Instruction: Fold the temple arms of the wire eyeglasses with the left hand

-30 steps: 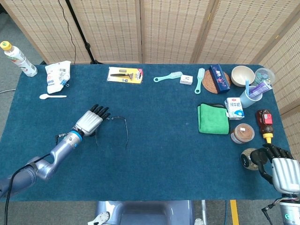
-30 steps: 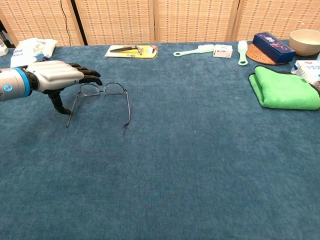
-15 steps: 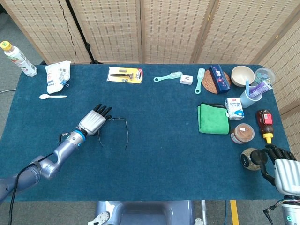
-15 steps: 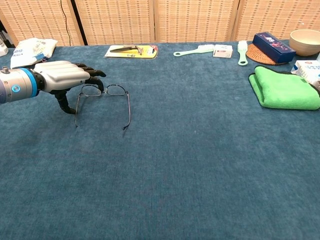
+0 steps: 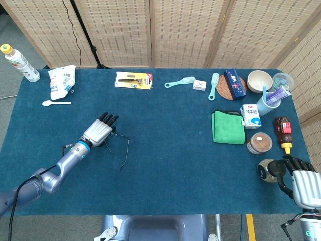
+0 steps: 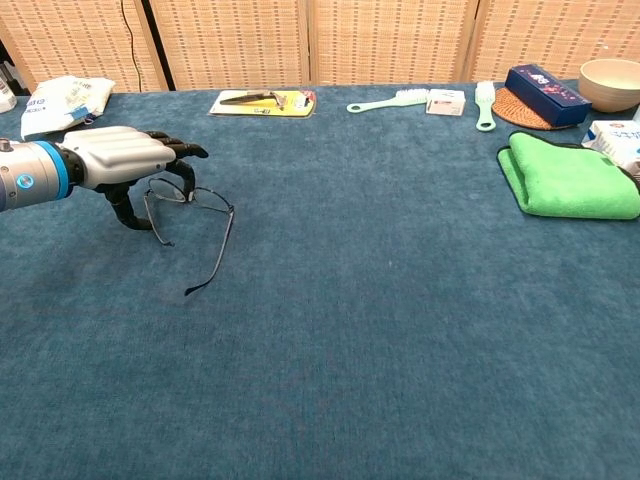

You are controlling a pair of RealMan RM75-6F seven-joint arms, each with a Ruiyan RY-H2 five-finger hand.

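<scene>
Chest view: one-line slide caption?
Left robot hand touches the wire eyeglasses on the blue table, one temple arm still extended.

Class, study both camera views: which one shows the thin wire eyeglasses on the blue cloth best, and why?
The chest view: the thin wire eyeglasses appear close and large, with lenses and one outstretched temple arm distinct beside the left hand. The head view shows the eyeglasses only as faint thin lines near that hand.
</scene>
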